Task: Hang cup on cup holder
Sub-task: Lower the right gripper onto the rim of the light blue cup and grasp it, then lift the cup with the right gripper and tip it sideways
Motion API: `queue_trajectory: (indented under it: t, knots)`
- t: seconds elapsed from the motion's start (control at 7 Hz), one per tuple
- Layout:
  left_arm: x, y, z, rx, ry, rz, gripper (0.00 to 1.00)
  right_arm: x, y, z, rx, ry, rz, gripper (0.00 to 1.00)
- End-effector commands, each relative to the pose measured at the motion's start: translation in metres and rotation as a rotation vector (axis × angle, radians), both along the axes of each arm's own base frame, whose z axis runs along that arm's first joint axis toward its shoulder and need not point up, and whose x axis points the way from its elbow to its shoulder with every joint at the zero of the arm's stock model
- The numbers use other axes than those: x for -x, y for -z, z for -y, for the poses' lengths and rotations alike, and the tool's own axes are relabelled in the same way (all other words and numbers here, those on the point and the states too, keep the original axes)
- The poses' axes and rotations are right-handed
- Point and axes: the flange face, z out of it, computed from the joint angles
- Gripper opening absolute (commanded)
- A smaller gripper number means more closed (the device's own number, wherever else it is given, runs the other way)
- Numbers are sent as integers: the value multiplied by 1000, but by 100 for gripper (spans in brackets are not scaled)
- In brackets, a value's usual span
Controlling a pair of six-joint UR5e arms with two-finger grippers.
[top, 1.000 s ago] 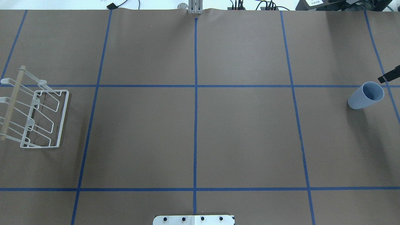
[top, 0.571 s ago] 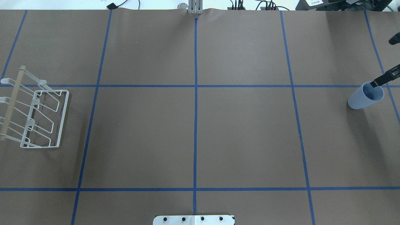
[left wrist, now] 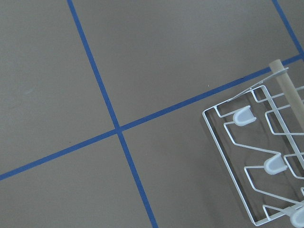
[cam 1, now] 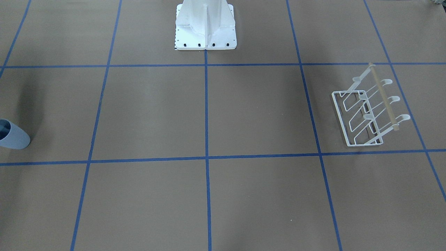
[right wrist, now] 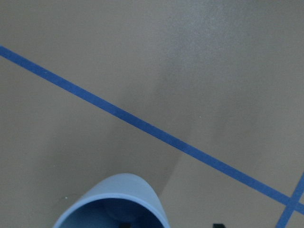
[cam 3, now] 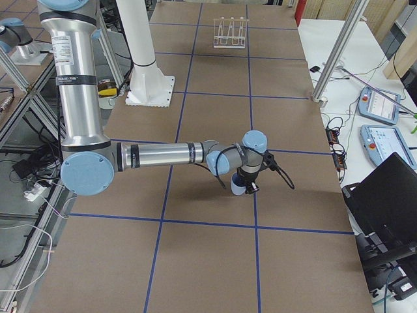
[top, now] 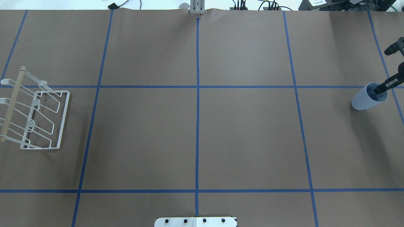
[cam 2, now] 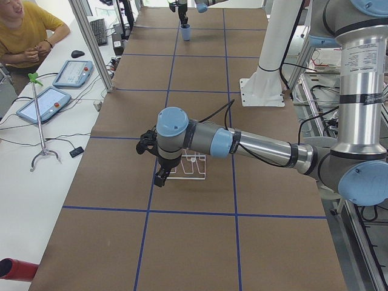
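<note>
The light-blue cup (top: 363, 100) stands upright at the table's far right, and shows in the front view (cam 1: 14, 137), the right side view (cam 3: 237, 188) and the right wrist view (right wrist: 114, 202). My right gripper (top: 381, 72) is closing. One finger (top: 387, 84) reaches into the cup's mouth and the other (top: 393, 48) is outside, beyond the cup. The white wire cup holder (top: 41, 118) stands at the far left, and shows in the front view (cam 1: 366, 115) and the left wrist view (left wrist: 256, 156). My left gripper (cam 2: 156, 167) hovers by the holder (cam 2: 189, 168); I cannot tell its state.
The robot's white base plate (top: 195, 221) sits at the near middle edge. Blue tape lines grid the brown table cover. The cup stands near the table's right end. An operator (cam 2: 24, 30) and tablets (cam 2: 43, 102) are beside the table.
My right gripper has come further in from the right edge. Its near finger now reaches into the cup's mouth, and the wrist camera has come into view. The cup and the holder have not moved.
</note>
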Motion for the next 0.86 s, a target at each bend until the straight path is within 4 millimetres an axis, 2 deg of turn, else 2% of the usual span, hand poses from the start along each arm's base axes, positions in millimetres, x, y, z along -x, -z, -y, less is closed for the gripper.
queue_trajectory:
  t: [0.0,0.14,0.43,0.57,0.71]
  knots:
    - [0,0,0,-2,0,0,99,1,16,1,-23,3,20,0]
    - [0,1,0,-4,0,0,99,-5,30,3,-46,-7,32,0]
    - [0,10,2,-21,1,-2,99,-45,61,15,-35,-55,171,0]
    - [0,32,6,-27,41,-15,99,-54,83,23,-33,-43,270,0]
    - [-2,67,8,-59,106,-41,99,-52,104,23,17,-14,398,0]
